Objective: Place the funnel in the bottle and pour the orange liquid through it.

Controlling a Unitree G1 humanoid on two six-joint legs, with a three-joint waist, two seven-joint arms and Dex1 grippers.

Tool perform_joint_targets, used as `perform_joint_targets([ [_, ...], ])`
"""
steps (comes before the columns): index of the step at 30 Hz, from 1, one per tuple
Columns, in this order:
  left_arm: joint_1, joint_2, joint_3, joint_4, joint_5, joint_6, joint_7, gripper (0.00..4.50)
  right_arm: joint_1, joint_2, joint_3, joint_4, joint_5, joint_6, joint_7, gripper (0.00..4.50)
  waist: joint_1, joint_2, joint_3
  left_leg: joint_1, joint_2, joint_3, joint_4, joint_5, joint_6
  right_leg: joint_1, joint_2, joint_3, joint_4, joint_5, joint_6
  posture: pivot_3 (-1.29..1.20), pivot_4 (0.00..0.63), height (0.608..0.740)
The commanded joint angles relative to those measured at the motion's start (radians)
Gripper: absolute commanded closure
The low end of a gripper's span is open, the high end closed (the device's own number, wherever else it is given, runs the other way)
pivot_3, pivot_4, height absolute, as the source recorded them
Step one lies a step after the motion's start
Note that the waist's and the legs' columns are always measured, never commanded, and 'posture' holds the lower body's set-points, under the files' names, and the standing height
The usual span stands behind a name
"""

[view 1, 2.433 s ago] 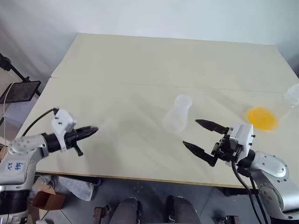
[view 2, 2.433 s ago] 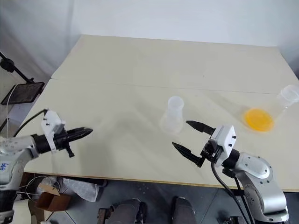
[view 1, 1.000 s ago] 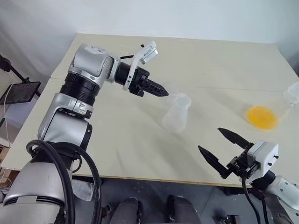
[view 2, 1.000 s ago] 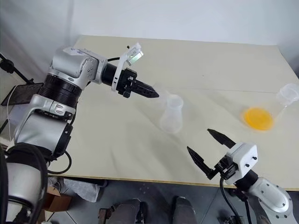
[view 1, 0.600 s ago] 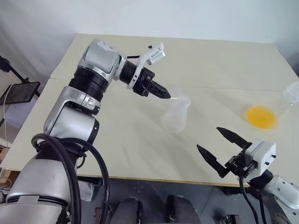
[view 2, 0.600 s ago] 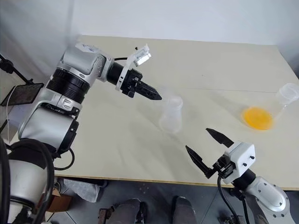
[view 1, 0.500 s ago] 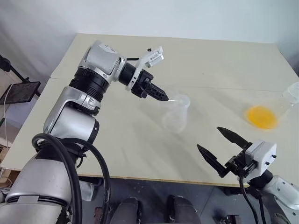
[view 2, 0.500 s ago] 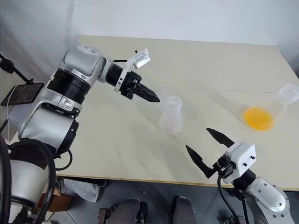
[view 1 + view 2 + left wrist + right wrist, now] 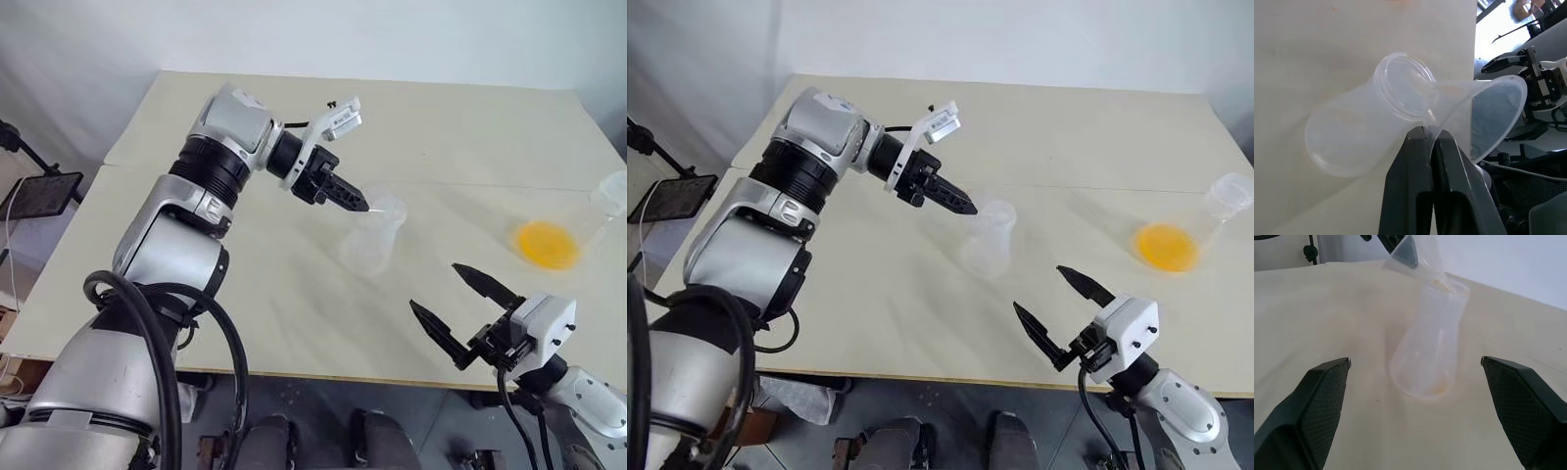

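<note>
Funnel pinched at its rim by the left hand, fingers nearly together on the thin clear wall. Spout tilted toward the bottle's mouth; in the left wrist view the tip lies at or just inside the neck opening, cone leaning off to one side, not seated.

Bottle stands upright at centre of the table, just right of the left hand's tips. Appears empty.

Change: a couple of seconds ago the left hand sat low at the left edge of the frame, well apart from the bottle. Since then the arm has swung up and across, and over the last second it has crept the final bit to the neck. The left hand's grip looks to have just begun easing, though the rim is still between the fingers.

Right hand at lower right of the frame, jaws spread wide, holding nothing, unmoved over the last second.

Orange liquid sits in the larger flask at the far right edge of the table, untouched.

Judgement: placement step nearly done. Funnel needs to drop straight and settle before release, or it may tip out. Pouring not yet begun.
</note>
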Motion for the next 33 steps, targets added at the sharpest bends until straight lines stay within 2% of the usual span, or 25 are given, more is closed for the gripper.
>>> perform_joint_targets([
  [1, -0.040, -0.007, 0.028, 0.014, 0.014, -0.020, 0.002, 3.26, 0.009, 0.010, -0.009, -0.040, 0.007, -0.025, -0.011, 0.00, 0.000, 0.000, 0.000, 0.000, 0.000, 0.000, 0.000, 0.000, 0.000, 0.000, 0.000, 0.000, 0.000, 0.000, 0.000, 0.00, 0.150, 0.740],
  [11, -0.063, -0.017, 0.090, 0.062, 0.016, -0.021, 0.011, 0.18, 0.017, 0.007, -0.018, -0.028, 0.007, -0.039, -0.007, 0.00, -0.001, 0.000, 0.000, 0.000, 0.000, 0.000, 0.000, 0.000, 0.000, 0.000, 0.000, 0.000, 0.000, 0.000, 0.000, 0.00, 0.150, 0.740],
  [12, -0.063, -0.019, 0.095, 0.067, 0.018, -0.023, 0.013, 0.01, 0.015, 0.007, -0.017, -0.025, 0.006, -0.040, -0.008, 0.00, -0.001, 0.000, 0.000, 0.000, 0.000, 0.000, 0.000, 0.000, 0.000, 0.000, 0.000, 0.000, 0.000, 0.000, 0.000, 0.00, 0.150, 0.740],
  [19, -0.064, -0.033, 0.129, 0.077, 0.023, -0.019, 0.043, 0.01, 0.008, 0.009, -0.006, -0.014, -0.001, -0.050, -0.008, 0.00, -0.001, 0.000, 0.000, 0.000, 0.000, 0.000, 0.000, 0.000, 0.000, 0.000, 0.000, 0.000, 0.000, 0.000, 0.000, 0.00, 0.150, 0.740],
  [26, -0.071, -0.069, 0.238, 0.136, 0.016, -0.087, 0.217, 0.01, 0.007, 0.019, -0.001, -0.014, -0.007, -0.053, -0.010, 0.00, -0.001, 0.000, 0.000, 0.000, 0.000, 0.000, 0.000, 0.000, 0.000, -0.001, 0.000, 0.000, 0.001, 0.000, 0.000, 0.00, 0.150, 0.740],
  [33, -0.060, -0.068, 0.311, 0.133, -0.012, -0.135, 0.204, 0.01, 0.022, 0.028, 0.002, -0.025, -0.014, -0.055, -0.010, 0.00, -0.001, 0.000, 0.000, 0.000, 0.000, 0.000, 0.000, 0.000, 0.000, -0.001, 0.000, 0.000, 0.001, 0.000, 0.000, 0.00, 0.150, 0.740],
])
